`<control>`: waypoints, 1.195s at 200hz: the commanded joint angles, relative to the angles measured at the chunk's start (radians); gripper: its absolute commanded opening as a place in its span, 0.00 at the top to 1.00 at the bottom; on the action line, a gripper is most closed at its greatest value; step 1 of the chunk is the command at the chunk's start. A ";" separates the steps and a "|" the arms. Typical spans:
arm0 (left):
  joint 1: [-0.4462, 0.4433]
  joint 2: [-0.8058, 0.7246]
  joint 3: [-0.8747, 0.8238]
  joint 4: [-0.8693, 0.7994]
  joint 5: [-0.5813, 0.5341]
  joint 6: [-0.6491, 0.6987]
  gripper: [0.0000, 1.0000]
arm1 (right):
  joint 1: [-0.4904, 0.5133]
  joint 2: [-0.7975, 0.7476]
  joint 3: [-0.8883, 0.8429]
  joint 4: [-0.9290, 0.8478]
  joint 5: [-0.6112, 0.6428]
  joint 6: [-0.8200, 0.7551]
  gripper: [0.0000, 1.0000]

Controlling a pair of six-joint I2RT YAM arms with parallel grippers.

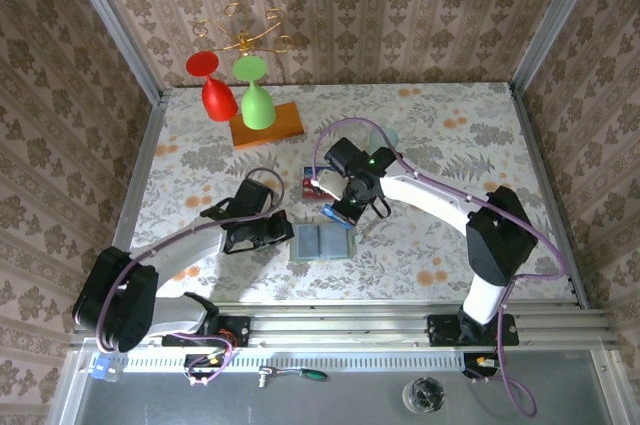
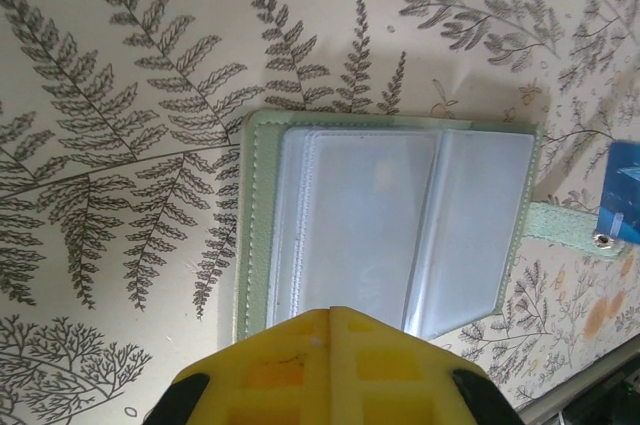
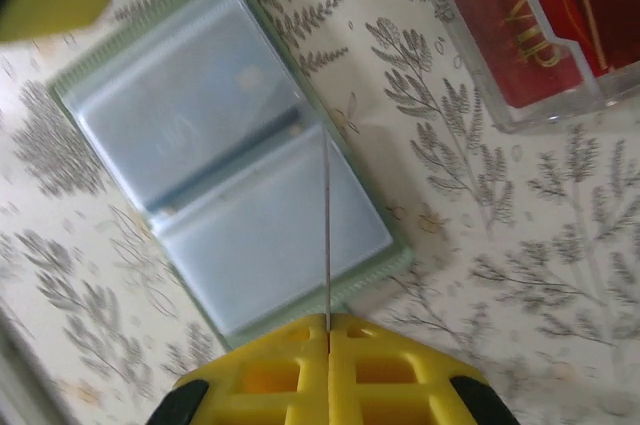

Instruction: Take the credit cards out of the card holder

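**Blue card lifted out, ready to join the red ones**

Our right end effector (image 3: 328, 320) is closed on the blue card (image 2: 625, 200), gripping it edge-on at the far edge of the open card holder (image 1: 322, 242), which lies flat on the counter (image 1: 440, 145) between the arms. Our left end effector (image 2: 330, 313) is closed on the holder's near edge, seemingly pinning it. The pockets look empty to us. The red cards (image 3: 545, 25) sit in a clear tray (image 3: 560, 105) just beside. Next, we judge, the blue card must be carried over that tray and released there.
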State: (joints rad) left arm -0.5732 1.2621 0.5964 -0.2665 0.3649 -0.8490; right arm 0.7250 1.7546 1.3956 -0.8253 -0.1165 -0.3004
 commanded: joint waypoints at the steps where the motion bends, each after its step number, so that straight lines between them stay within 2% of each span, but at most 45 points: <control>1: 0.010 -0.057 0.002 -0.055 -0.041 0.039 0.96 | 0.002 0.041 0.075 -0.115 0.092 -0.254 0.99; 70: 0.029 -0.084 0.002 -0.090 -0.053 0.034 0.93 | -0.045 0.220 0.399 -0.223 0.109 -0.391 1.00; 143: 0.051 -0.117 -0.009 -0.105 -0.069 0.021 0.93 | -0.076 0.421 0.744 -0.338 0.121 -0.444 1.00; 239: 0.078 -0.133 -0.020 -0.108 -0.060 0.027 0.93 | -0.096 0.567 0.925 -0.341 0.133 -0.488 0.97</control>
State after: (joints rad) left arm -0.5079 1.1557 0.5941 -0.3565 0.3088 -0.8330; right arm 0.6342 2.2768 2.2505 -1.1301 0.0017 -0.7616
